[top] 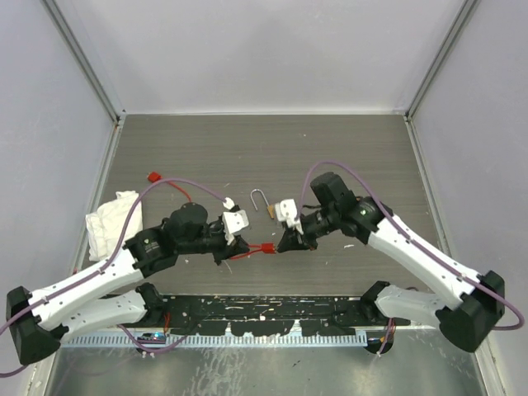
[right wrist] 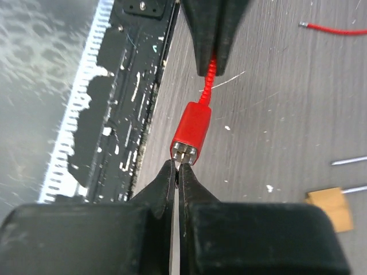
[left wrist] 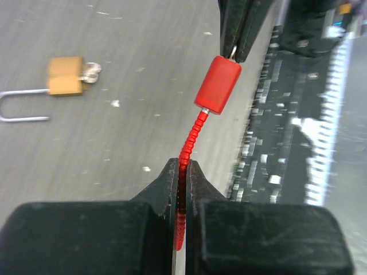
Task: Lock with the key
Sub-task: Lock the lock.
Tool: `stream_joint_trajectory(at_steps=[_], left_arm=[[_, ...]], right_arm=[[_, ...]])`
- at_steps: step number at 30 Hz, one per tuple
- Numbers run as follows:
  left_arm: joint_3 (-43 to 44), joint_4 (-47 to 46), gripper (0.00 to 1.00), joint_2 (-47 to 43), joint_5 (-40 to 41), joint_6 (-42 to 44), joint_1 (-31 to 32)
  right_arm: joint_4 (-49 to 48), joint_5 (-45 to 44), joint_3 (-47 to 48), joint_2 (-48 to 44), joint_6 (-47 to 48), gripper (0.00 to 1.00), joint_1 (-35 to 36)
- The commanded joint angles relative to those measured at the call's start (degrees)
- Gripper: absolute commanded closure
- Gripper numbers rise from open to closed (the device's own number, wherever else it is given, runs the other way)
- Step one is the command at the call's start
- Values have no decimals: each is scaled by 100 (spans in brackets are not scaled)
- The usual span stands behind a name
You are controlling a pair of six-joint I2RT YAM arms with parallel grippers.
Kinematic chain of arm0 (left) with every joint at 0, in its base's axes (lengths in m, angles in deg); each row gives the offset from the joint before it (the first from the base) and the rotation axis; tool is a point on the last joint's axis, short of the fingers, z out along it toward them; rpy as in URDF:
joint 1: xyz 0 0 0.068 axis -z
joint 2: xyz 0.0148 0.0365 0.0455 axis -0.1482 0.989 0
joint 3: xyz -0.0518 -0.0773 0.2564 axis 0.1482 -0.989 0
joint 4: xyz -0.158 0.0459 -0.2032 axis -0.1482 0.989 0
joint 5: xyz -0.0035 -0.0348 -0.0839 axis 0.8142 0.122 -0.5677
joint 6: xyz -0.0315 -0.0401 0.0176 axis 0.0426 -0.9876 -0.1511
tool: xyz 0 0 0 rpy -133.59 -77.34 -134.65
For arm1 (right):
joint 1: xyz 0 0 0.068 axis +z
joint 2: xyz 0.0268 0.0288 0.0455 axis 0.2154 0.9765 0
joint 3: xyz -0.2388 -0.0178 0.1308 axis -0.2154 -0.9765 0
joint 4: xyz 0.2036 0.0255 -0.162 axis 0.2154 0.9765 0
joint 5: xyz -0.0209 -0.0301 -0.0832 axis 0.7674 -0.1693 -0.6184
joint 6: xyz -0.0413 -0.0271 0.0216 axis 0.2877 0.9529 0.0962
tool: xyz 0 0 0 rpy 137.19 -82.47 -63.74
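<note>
A red barrel (top: 266,247) on a red ribbed cable (left wrist: 189,140) hangs between my two grippers, well above the table. My left gripper (left wrist: 183,166) is shut on the cable a short way behind the barrel (left wrist: 218,85). My right gripper (right wrist: 176,166) is shut on a thin silver piece at the barrel's (right wrist: 193,130) metal end face; it looks like the key's blade, its head hidden between the fingers. A brass padlock (left wrist: 65,75) with its shackle open lies on the table beyond, small silver bits at its base.
Another red cable lies at the far left, and a bare tip of it (right wrist: 302,24) shows in the right wrist view. A crumpled white cloth (top: 114,219) sits at the left. A black perforated strip (top: 264,313) runs along the near edge.
</note>
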Motion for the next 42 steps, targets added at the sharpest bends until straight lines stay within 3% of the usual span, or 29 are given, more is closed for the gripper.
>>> stream_joint_trajectory(at_steps=[1, 4, 7, 10, 13, 15, 19, 21, 25, 28, 30, 33, 34, 37, 40, 42], left_arm=[[-41, -276, 100, 133, -2147, -1023, -876], [-16, -667, 100, 559, -3648, -1725, -1289], [187, -311, 100, 900, -3829, -1527, -1331], [480, 555, 100, 898, -2831, -847, -1312], [441, 889, 100, 529, -782, -141, -984], [277, 784, 100, 233, 50, 204, -641], [-13, 308, 100, -177, 905, 588, 79], [-11, 354, 100, -169, 926, 518, 86], [10, 559, 100, -117, -77, 21, -250], [-160, 303, 100, 13, -2132, -821, -1121], [-379, -555, 100, 200, -3712, -1702, -1706], [-275, -596, 100, 498, -4442, -2057, -1883], [-102, -175, 100, 562, -4302, -1791, -1880], [356, 1029, 100, 511, -2753, -606, -1851], [304, 1259, 100, 38, -923, -2, -1632], [136, 1164, 100, -338, 13, 344, -1115]], right_arm=[[180, -1474, -189, -516, 918, 99, 486], [302, -1678, -10, -446, 1248, 99, 512], [380, -1648, 251, -361, 1147, 99, 497], [421, -1119, 400, -213, 716, 99, 313], [523, -243, 436, 23, 254, 99, -335], [667, 440, 463, 266, -31, 99, -703], [987, 1459, 527, 752, -423, 99, -739], [983, 1360, 593, 763, -359, 99, -612], [426, -282, 414, 92, -83, 99, -222], [182, -1259, 93, -476, 648, 99, 192], [300, -1566, 35, -582, 1085, 99, 327], [217, -1666, 2, -540, 986, 99, 329], [233, -1536, 63, -489, 820, 99, 281], [355, -776, 290, -253, 226, 99, -31], [803, 199, 490, 61, 189, 99, -690], [923, 657, 558, 194, 76, 99, -1033]])
